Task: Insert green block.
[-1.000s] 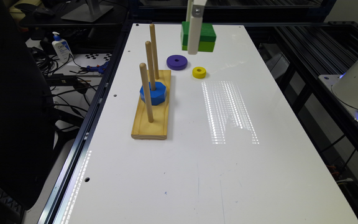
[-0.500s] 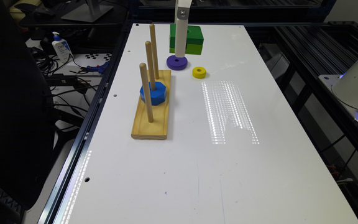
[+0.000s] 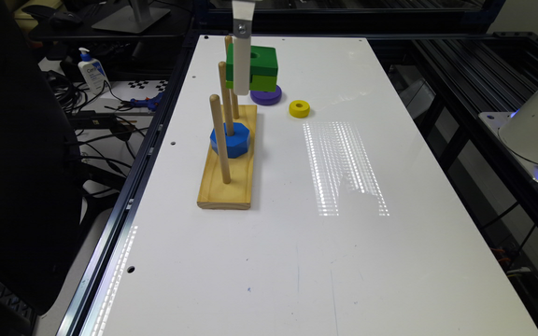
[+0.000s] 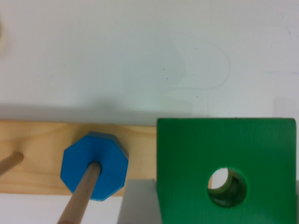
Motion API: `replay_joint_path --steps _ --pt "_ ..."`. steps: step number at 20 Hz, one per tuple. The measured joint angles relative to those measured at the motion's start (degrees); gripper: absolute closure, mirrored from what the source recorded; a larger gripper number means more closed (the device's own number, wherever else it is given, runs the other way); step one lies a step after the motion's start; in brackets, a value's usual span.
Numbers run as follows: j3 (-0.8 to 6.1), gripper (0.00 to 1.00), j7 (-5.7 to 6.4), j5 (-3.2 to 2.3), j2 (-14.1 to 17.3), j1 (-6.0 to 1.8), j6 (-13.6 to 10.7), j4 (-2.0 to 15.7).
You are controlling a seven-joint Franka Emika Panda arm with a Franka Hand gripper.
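The gripper (image 3: 242, 77) clamps the green block (image 3: 260, 68), held aloft over the far peg (image 3: 230, 77) so its hole can likely line up. Three pegs rise from the wooden base (image 3: 229, 179); one blue block (image 3: 230, 140) sits threaded, and two rings, purple (image 3: 266, 97) and yellow (image 3: 299, 108), lie beside.

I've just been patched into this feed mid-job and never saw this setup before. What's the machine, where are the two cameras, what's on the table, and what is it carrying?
One robot arm works over a white table. The wide picture comes from a camera off the arm; the close one from a camera on its wrist, looking down. The white part is the gripper, carrying the green block in the air near the pegs. On the table: a wooden base with three upright pegs, a blue octagonal block on the middle peg, a purple ring and a yellow ring.
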Motion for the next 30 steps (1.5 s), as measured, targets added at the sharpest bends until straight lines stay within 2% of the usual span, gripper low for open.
replay_joint_path --steps 23,30 --pt "0.01 1.00 0.03 -0.04 0.61 -0.01 0.11 0.13" --pt "0.01 1.00 0.04 -0.19 2.26 -0.01 0.88 0.74"
